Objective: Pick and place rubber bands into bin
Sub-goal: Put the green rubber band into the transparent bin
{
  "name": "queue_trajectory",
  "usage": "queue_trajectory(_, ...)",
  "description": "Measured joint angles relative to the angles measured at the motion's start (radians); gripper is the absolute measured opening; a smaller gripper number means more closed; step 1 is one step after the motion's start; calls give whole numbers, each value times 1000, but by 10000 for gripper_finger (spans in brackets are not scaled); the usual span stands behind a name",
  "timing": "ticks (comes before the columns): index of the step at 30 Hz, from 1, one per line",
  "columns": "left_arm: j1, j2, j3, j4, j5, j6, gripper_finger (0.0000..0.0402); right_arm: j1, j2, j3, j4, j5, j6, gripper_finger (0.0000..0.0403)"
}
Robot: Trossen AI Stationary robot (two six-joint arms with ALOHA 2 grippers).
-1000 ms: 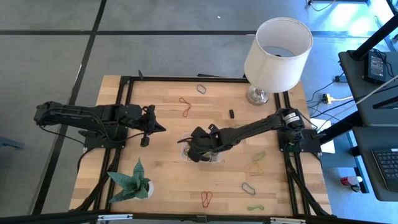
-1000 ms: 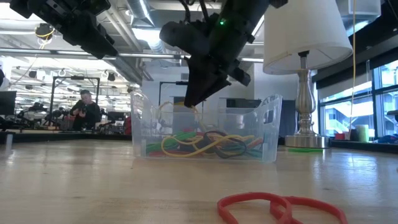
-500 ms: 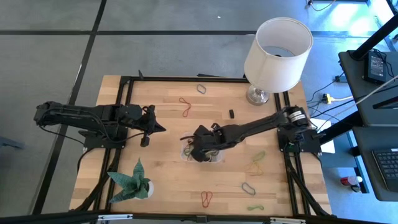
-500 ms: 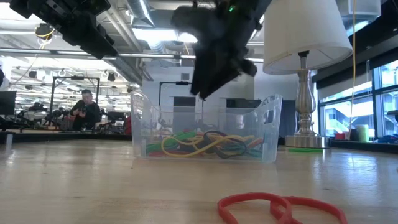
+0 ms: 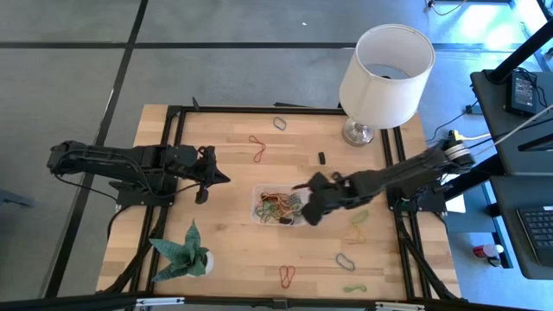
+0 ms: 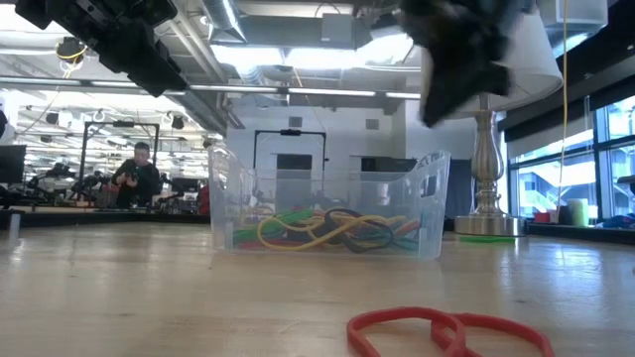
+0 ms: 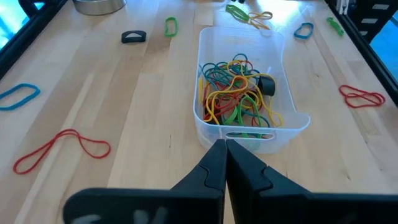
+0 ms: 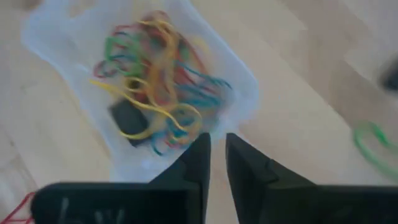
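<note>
Your right gripper (image 5: pixel 304 187) sat just off the bin's (image 5: pixel 260 192) lamp-side end, up above table height, jaws nearly together with a thin gap and nothing between them. The left gripper (image 5: pixel 223 179) waited on the far side of the bin from the lamp, jaws pressed together, empty.

The bin sat mid-table with a tangle of rubber bands (image 7: pixel 235 92) already in it. Loose ones were still out:
- a yellow and green pair (image 5: pixel 355 226) just beyond the bin toward the right arm's base
- a blue one (image 5: pixel 345 260) and a green one (image 5: pixel 353 288) near the front edge
- a red one (image 5: pixel 287 275) in front of the bin
- a red one (image 5: pixel 257 149) and a dark one (image 5: pixel 280 123) behind the bin, toward the back edge

Handling, as I judged it: the bands were light, limp and flat on the wood, so you'd have needed fingertips right down on the surface, pinching across one strand where a loop lifts. They'd stretch and could snag or flick off. The bin looked light too; a bump could shove it.

Room: open wood between the bin and the yellow and green pair. The lamp (image 5: pixel 385 62) crowded the back corner and the paper plant (image 5: pixel 182 251) the front corner on the left arm's side. The bands near the front edge left little margin.
</note>
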Motion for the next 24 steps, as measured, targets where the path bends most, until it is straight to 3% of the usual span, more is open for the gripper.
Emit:
queue_trajectory(8,0,0,0,5,-3,-11,3,21,-280,-345,44,23,239,34)
queue_trajectory(12,0,0,0,6,-3,-11,2,-20,-361,-454,45,78,239,34)
queue_trajectory(17,0,0,0,7,-3,-11,5,-115,-387,-547,30,72,232,33)
queue_trajectory(24,0,0,0,13,-3,-10,2,-273,-386,-630,117,52,43,33)
